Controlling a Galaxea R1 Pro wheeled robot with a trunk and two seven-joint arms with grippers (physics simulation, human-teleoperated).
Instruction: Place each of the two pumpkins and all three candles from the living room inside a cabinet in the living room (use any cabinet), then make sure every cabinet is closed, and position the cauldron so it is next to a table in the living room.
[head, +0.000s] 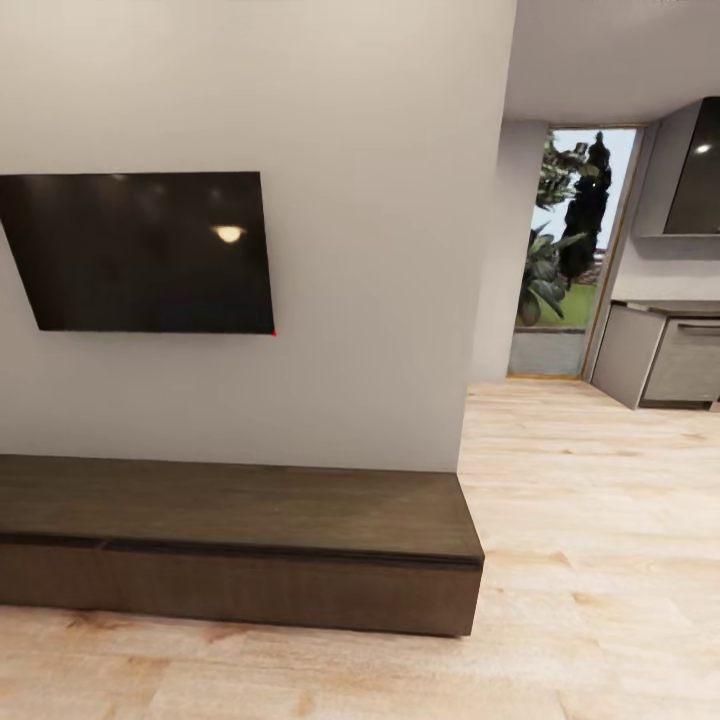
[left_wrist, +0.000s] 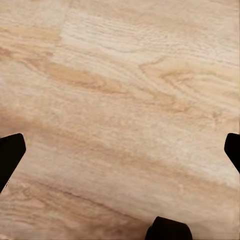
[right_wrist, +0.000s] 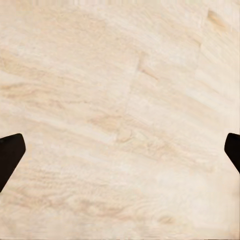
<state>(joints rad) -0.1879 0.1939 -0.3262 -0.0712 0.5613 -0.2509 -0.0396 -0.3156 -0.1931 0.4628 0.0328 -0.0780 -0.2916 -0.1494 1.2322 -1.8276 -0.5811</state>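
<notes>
Cabinet (head: 240, 545) closed; both tools spread over floor (left_wrist: 120, 100).

Closed cabinet (head: 240, 540) stands on wooden floor (head: 590, 560).

Left gripper (left_wrist: 120, 150) was seen spread wide, dark fingertips (left_wrist: 10, 155) at opposite frame edges, nothing held between them. Right gripper (right_wrist: 120, 150) was likewise spread wide, fingertips (right_wrist: 10, 155) far apart, nothing gripped. Both were pointed down.
</notes>
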